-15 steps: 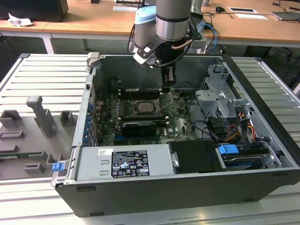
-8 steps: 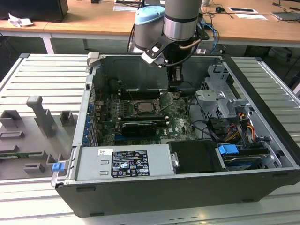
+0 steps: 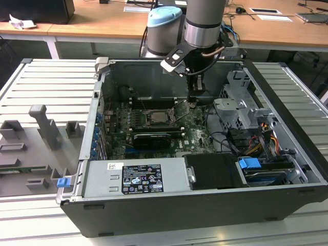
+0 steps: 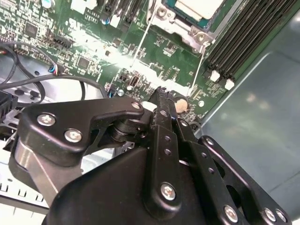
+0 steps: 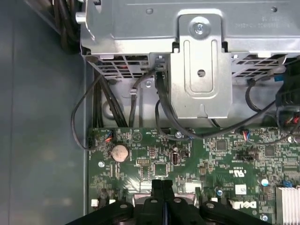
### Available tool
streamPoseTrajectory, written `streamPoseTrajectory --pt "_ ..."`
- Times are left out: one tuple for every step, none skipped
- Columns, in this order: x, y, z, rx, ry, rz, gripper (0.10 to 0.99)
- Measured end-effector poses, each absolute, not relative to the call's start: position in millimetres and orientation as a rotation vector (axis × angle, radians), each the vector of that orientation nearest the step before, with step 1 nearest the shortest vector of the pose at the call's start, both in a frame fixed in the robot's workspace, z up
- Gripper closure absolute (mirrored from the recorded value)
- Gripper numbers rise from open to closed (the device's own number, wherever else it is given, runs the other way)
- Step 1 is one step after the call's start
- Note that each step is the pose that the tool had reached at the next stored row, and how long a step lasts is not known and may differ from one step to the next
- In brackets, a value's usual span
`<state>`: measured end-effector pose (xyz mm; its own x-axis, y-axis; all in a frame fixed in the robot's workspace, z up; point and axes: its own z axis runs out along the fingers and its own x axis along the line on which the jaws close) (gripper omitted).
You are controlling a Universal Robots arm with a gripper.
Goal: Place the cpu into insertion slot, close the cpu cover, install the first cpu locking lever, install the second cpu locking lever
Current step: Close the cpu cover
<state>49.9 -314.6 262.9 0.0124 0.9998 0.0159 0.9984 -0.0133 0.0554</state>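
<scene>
The cpu shows its pale top inside the insertion slot on the green board. The silver cpu cover seems to lie down around its edges. Two thin wire levers run out from the socket, one on each side. My gripper is shut, with nothing visible between its black fingers. Its tips hover just over the board, close to the end of the nearer lever and apart from the socket. In the exterior view the gripper hangs inside the case to the right of the socket. The gripper also appears in the first wrist view.
Black memory slots flank the socket. A silver drive cage with dark cables stands past the board's edge, and a coin cell sits on the board. The power supply fills the case front. Grey fixtures stand on the exterior view's left.
</scene>
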Motion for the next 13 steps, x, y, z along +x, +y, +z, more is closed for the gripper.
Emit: streamPoseTrajectory --pt "51 -315 262 2.215 2.187 0.078 0.98" --pt "52 -315 262 2.215 2.187 0.078 0.98" --pt "55 -315 260 2.215 2.188 0.077 0.98" --pt "56 -314 259 2.214 2.188 0.077 0.98" --pt "57 -315 258 2.215 2.189 0.076 0.98" --pt "57 -315 257 2.215 2.188 0.077 0.98" --pt "57 -315 256 2.215 2.188 0.077 0.98" --pt "57 -315 254 2.215 2.188 0.076 0.98" --pt "57 -315 252 2.216 2.19 0.074 0.98" --pt "57 -315 250 2.219 2.192 0.068 0.98" --pt "56 -315 250 2.219 2.192 0.067 0.98" --pt "56 -315 250 2.219 2.192 0.067 0.98" --pt "55 -315 250 2.219 2.192 0.067 0.98"
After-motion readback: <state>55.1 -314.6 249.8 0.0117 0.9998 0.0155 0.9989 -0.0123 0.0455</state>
